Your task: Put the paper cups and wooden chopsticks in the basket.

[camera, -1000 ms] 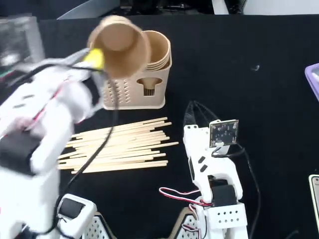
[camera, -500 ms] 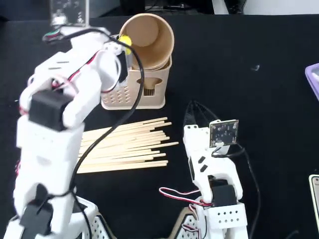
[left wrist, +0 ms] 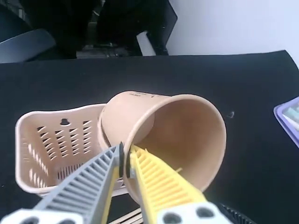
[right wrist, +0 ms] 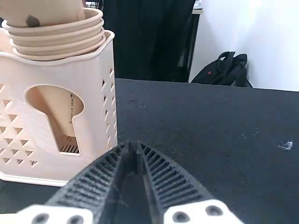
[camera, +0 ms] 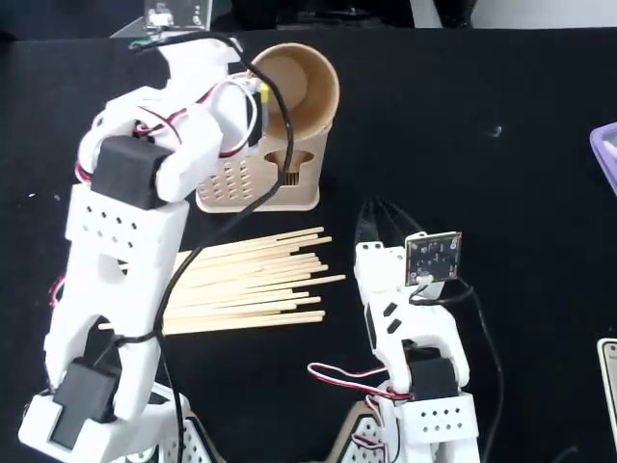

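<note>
Paper cup is tilting over the basket, its open mouth turning up and away from the basket and its base pointing down into the basket's cup compartment. The left gripper is pinching the cup's rim: the grey finger is pressing on the outside wall and the yellow finger is lying inside the mouth. The left arm is reaching over the basket from the side where the arm bases are standing.

A stack of paper cups is already sitting nested in that same compartment, its rims rising just above the basket's top edge. Whether the held cup is touching the stack cannot be told. The basket's other compartment, the one with slotted walls, is lying beside the cup compartment.

The wooden chopsticks are lying in a loose flat bundle on the black table, near the basket on its arm-base side and apart from it.

The right gripper is resting low beside the basket, pointing past the basket's keyhole-shaped cutout, with its black jaws pressed together and nothing between them.

A purple tray is lying well apart from the basket.
</note>
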You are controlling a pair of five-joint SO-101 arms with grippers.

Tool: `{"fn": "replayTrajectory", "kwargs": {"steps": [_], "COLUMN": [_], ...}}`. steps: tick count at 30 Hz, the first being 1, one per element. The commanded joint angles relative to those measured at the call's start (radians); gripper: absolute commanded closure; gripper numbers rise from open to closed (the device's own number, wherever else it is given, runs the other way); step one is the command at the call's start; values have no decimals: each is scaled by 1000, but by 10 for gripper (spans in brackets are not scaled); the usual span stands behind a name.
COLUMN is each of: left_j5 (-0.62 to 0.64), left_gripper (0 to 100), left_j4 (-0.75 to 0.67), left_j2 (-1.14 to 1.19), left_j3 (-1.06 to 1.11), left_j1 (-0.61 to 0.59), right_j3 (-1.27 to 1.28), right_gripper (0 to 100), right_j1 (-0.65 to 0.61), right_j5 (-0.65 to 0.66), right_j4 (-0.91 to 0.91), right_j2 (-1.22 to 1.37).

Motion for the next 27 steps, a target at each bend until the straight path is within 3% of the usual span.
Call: {"fn": "replayTrajectory", "kwargs": {"steps": [1,8,14,27], "left_j5": [-11,-17,-11,-11], "left_gripper": [970,960,801,806], "left_j4": [5,-3,-5,-299], "left_j2": [-5,20,80,97], "left_j3": [-44,-47,-56,-44], "left_j1": [-28,-30,-31,-90], "right_j3": [1,1,1,1], "right_gripper": [979,979,978,977], "right_j1": [-20,-46,-46,-46], "right_j5": [0,0,0,0], "right_j4": [5,21,21,20], "right_j2": [-19,-19,-19,-21]}}
